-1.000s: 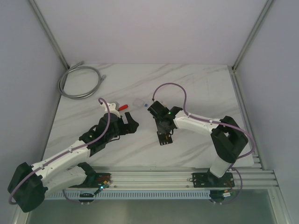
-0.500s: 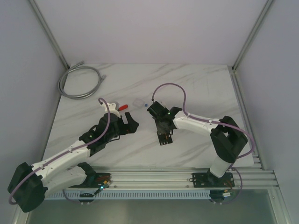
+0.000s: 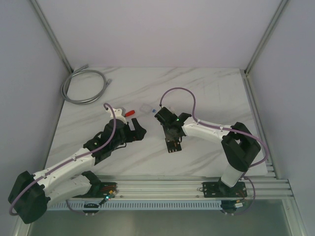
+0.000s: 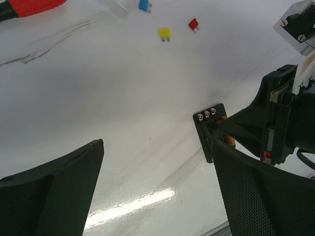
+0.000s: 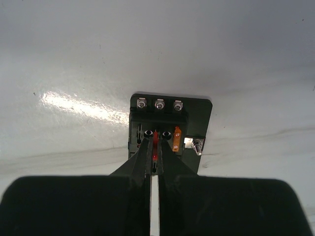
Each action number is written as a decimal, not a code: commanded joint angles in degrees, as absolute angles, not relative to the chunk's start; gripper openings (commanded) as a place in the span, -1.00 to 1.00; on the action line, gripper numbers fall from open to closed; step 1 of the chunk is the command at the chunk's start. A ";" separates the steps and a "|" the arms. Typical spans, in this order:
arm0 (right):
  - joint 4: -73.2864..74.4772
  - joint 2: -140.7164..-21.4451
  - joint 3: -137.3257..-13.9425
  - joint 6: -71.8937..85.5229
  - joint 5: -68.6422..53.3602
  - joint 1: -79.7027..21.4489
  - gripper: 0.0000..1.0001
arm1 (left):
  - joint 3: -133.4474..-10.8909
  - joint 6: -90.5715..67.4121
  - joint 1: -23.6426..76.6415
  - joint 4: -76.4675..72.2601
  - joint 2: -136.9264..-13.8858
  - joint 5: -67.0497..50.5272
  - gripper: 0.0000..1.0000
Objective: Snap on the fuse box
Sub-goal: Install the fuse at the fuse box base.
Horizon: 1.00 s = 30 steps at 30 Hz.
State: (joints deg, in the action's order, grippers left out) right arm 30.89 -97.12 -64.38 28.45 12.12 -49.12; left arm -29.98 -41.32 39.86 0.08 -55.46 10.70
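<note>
The fuse box (image 3: pixel 173 145) is a small flat black block lying on the white marble table, with three screws along one edge (image 5: pixel 170 110). It also shows in the left wrist view (image 4: pixel 206 130). My right gripper (image 3: pixel 172 138) stands over it. Its jaws (image 5: pixel 154 143) are nearly closed on a red fuse (image 5: pixel 156 137) standing in a slot of the box. An orange fuse (image 5: pixel 176 139) sits in the slot beside it. My left gripper (image 3: pixel 137 130) is open and empty (image 4: pixel 157 147), left of the box and well above the table.
A clear plastic cover (image 3: pixel 146 108) and a red-handled tool (image 3: pixel 129 113) lie behind the grippers. Loose yellow (image 4: pixel 164 33), red (image 4: pixel 194 23) and blue (image 4: pixel 143 5) fuses lie near them. A grey coiled cable (image 3: pixel 83 86) lies at the far left.
</note>
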 commanded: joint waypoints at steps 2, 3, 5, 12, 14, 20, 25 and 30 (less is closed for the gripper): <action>30.98 -96.43 -63.83 28.85 14.80 -49.45 -1.00 | -30.40 -41.49 39.64 0.36 -55.46 9.98 1.00; 31.02 -96.56 -63.73 28.97 14.89 -49.43 -1.00 | -30.41 -41.51 39.67 0.43 -55.46 10.01 1.00; 30.99 -96.31 -63.72 29.21 14.94 -49.44 -1.00 | -30.40 -41.54 39.64 0.38 -55.38 10.00 1.00; 30.96 -94.85 -63.75 29.49 15.13 -49.45 -1.00 | -30.37 -41.84 39.64 0.37 -55.54 10.07 1.00; 30.92 -94.62 -63.71 29.61 15.24 -49.44 -1.00 | -30.36 -41.85 39.64 0.43 -55.49 10.11 1.00; 30.89 -95.22 -63.34 30.15 15.82 -49.46 -1.00 | -30.34 -41.93 39.60 0.42 -55.46 10.10 1.00; 30.65 -96.22 -62.97 30.36 15.67 -49.47 -1.00 | -30.39 -41.95 39.67 0.44 -55.47 9.93 1.00; 29.74 -96.60 -62.34 30.54 15.23 -49.48 -1.00 | -30.41 -42.04 39.64 0.42 -55.31 9.94 1.00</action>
State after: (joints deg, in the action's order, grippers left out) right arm 30.37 -96.01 -63.75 29.41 13.82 -49.12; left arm -29.98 -41.54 39.86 0.08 -55.46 10.50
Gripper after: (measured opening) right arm 0.048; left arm 0.998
